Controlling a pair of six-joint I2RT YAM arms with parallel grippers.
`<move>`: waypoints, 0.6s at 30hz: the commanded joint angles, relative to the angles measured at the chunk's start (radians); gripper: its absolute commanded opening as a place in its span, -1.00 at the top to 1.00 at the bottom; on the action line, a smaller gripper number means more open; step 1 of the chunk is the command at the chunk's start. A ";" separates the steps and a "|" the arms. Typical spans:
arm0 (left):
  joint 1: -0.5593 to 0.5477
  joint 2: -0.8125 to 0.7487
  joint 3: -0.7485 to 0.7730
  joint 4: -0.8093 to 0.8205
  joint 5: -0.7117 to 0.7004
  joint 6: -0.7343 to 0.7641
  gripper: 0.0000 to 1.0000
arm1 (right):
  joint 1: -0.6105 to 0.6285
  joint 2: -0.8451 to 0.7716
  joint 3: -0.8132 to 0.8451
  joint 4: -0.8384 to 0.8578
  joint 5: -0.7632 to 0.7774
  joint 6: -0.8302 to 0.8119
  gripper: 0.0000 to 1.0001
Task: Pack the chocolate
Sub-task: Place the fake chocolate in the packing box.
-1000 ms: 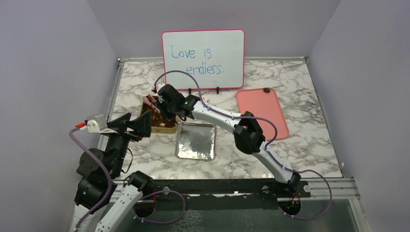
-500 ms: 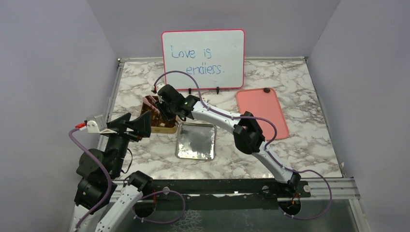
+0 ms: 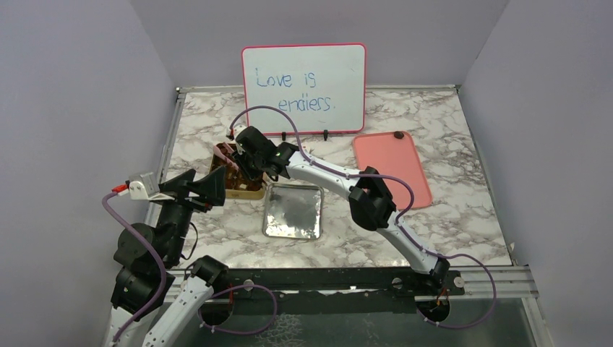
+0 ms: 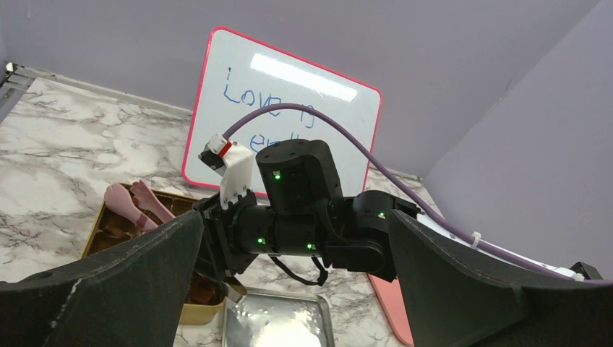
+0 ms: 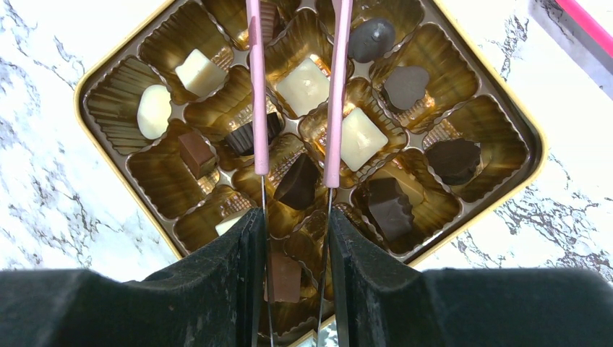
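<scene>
The gold tin (image 5: 170, 43) lies open under my right gripper (image 5: 293, 224). Its cups hold chocolate in cream-white squares (image 5: 303, 85), dark pieces (image 5: 452, 159) and brown ones (image 5: 195, 152). My right gripper holds metal tongs with pink tips (image 5: 258, 108). The two tong arms stand apart over a dark piece (image 5: 296, 182) without touching it. From above, the right gripper (image 3: 242, 163) and the pink tong tips (image 3: 224, 153) hang over the tin (image 3: 249, 192). My left gripper (image 3: 199, 189) stands open and empty, beside the tin's near left corner.
A silver lid (image 3: 293, 211) lies just right of the tin. A pink tray (image 3: 394, 170) at the right carries one small dark chocolate (image 3: 398, 134) at its far edge. A whiteboard (image 3: 303, 88) stands at the back. The right arm fills the left wrist view (image 4: 303, 217).
The right gripper with the tongs has opened slightly over the tin. The left arm has not moved.
</scene>
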 commanded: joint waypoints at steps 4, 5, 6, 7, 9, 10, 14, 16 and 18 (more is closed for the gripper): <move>0.002 -0.012 0.003 0.006 0.002 0.001 -0.98 | 0.009 -0.044 0.016 0.052 0.003 -0.021 0.20; 0.002 -0.012 0.003 0.006 0.002 0.000 -0.98 | 0.009 -0.046 0.016 0.050 0.003 -0.021 0.20; 0.002 -0.011 0.003 0.007 0.002 -0.001 -0.98 | 0.008 -0.046 0.018 0.048 0.004 -0.022 0.20; 0.002 -0.011 0.003 0.006 0.002 -0.001 -0.98 | 0.008 -0.047 0.018 0.047 0.005 -0.023 0.20; 0.002 -0.012 0.002 0.006 0.002 -0.001 -0.98 | 0.009 -0.050 0.018 0.047 0.005 -0.024 0.20; 0.002 -0.012 0.001 0.007 0.002 -0.001 -0.98 | 0.009 -0.051 0.018 0.047 0.007 -0.024 0.19; 0.002 -0.014 0.000 0.007 0.002 -0.001 -0.98 | 0.009 -0.055 0.020 0.048 0.008 -0.024 0.18; 0.002 -0.014 0.000 0.007 0.004 -0.001 -0.98 | 0.008 -0.057 0.021 0.047 0.008 -0.025 0.17; 0.002 -0.014 0.000 0.007 0.002 -0.001 -0.98 | 0.009 -0.056 0.024 0.044 0.008 -0.026 0.16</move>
